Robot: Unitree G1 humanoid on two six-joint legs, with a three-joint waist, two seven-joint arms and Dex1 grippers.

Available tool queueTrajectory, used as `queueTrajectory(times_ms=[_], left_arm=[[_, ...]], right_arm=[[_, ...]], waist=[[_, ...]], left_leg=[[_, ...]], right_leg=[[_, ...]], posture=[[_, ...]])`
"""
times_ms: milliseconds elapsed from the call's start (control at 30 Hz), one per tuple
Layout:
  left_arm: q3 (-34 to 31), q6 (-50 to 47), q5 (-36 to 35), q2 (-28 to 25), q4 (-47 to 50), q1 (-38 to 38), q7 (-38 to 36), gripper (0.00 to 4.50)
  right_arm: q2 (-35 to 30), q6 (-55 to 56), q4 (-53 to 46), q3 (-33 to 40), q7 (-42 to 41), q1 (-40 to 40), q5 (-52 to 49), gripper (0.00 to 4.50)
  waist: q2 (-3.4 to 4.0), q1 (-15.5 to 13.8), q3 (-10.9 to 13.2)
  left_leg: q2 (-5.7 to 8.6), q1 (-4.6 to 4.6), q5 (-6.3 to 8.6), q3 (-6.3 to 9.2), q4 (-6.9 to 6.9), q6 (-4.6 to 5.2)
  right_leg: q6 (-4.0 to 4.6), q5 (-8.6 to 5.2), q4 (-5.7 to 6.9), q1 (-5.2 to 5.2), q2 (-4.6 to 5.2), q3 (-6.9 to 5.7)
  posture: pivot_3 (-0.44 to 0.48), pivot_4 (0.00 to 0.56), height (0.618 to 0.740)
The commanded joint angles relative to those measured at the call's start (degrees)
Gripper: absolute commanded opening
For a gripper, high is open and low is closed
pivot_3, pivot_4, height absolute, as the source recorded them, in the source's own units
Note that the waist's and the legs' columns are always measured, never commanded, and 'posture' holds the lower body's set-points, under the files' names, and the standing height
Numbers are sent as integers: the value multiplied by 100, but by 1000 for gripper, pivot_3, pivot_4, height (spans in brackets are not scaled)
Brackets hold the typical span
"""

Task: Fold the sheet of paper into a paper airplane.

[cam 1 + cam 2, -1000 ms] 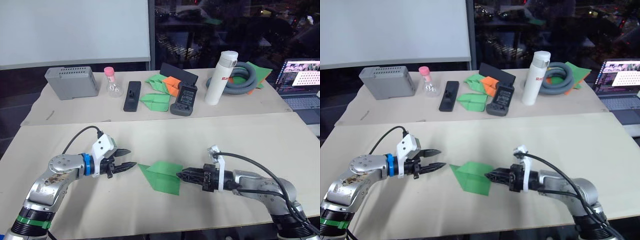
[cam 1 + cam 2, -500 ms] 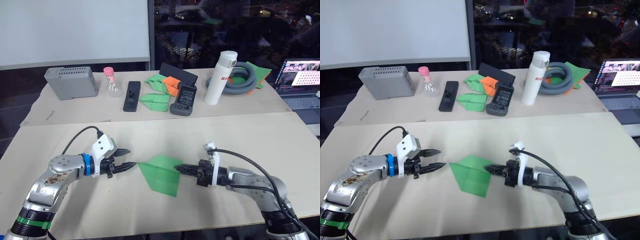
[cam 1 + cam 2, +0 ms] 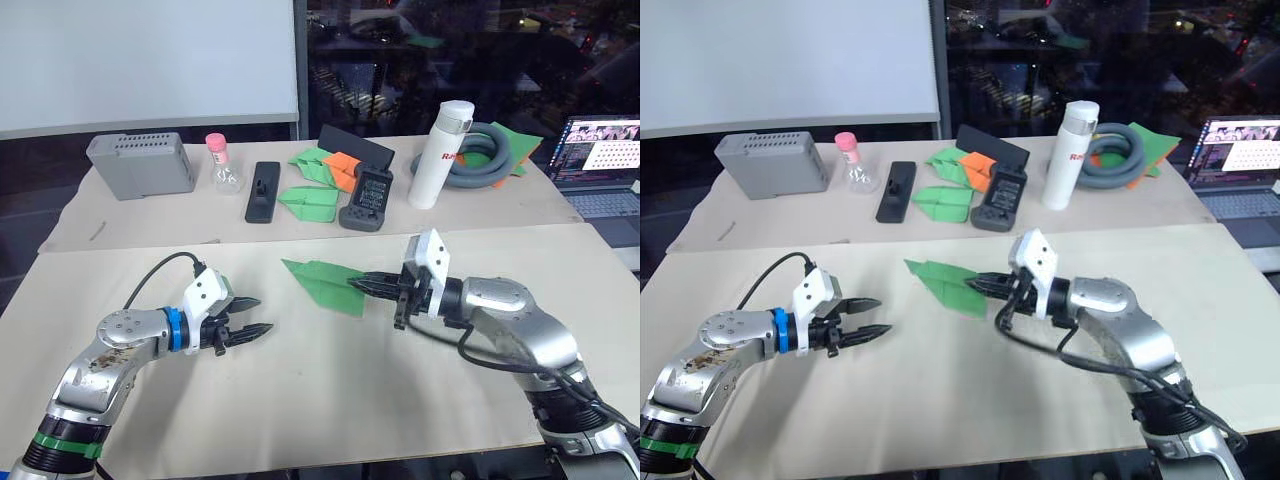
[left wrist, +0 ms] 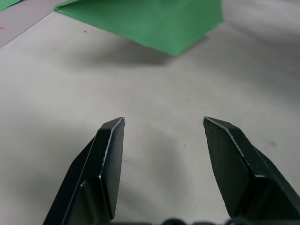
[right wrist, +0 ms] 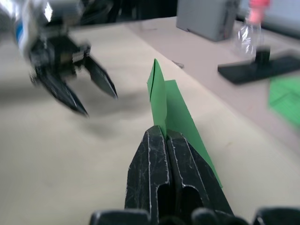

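The bright green paper airplane (image 3: 322,282), a narrow pointed dart, hangs a little above the near table, its nose aimed left. My right gripper (image 3: 362,285) is shut on its rear end; in the right wrist view the green paper (image 5: 165,104) rises from between the closed fingers (image 5: 157,164). My left gripper (image 3: 258,315) stands open over the table to the dart's left, nothing between its fingers (image 4: 110,154), and the green paper (image 4: 154,21) lies ahead of it and apart. The left gripper (image 5: 77,86) also appears in the right wrist view.
On the far table stand a grey box (image 3: 141,163), a pink-capped flask (image 3: 228,165), a black remote (image 3: 265,190), more green and orange folded papers (image 3: 325,180), a black handset (image 3: 368,200), a white bottle (image 3: 440,155), a coiled grey hose (image 3: 490,150) and a laptop (image 3: 604,160).
My right gripper has lifted the green dart off the table and carried it back and up, turning so the paper now hangs in the air. The left gripper has stayed put, open.
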State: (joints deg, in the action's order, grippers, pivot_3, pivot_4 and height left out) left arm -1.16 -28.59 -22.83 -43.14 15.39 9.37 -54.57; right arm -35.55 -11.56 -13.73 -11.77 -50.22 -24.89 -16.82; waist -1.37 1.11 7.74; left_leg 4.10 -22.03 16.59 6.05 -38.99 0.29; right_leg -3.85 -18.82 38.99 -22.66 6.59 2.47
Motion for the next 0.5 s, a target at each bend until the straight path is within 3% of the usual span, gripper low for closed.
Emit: queueTrajectory(times_ms=[33,267,500], left_arm=[[-135,176,-19,-2,41,-20,-1,2814],[-183,250,-5,-42,-30,-74,5,2814],[-179,255,-13,-51,-32,-101,-10,2814]], right_arm=[[-72,2304,578,-216,-3,-118,1233,46],[-140,5148,1678,-346,532,-104,2630,46],[-148,6629,2265,-513,1176,43,3552,46]], waist=[[0,5,0],[0,21,0],[0,65,0]], left_leg=[[1,0,-1,-1,0,-2],[0,1,-4,-4,0,-7],[-1,3,-6,-4,0,-9]], right_leg=[[0,0,1,-1,0,0],[0,0,4,-4,-2,-2],[0,0,8,-4,-4,-2]], posture=[[0,150,740],[0,150,740],[0,150,740]])
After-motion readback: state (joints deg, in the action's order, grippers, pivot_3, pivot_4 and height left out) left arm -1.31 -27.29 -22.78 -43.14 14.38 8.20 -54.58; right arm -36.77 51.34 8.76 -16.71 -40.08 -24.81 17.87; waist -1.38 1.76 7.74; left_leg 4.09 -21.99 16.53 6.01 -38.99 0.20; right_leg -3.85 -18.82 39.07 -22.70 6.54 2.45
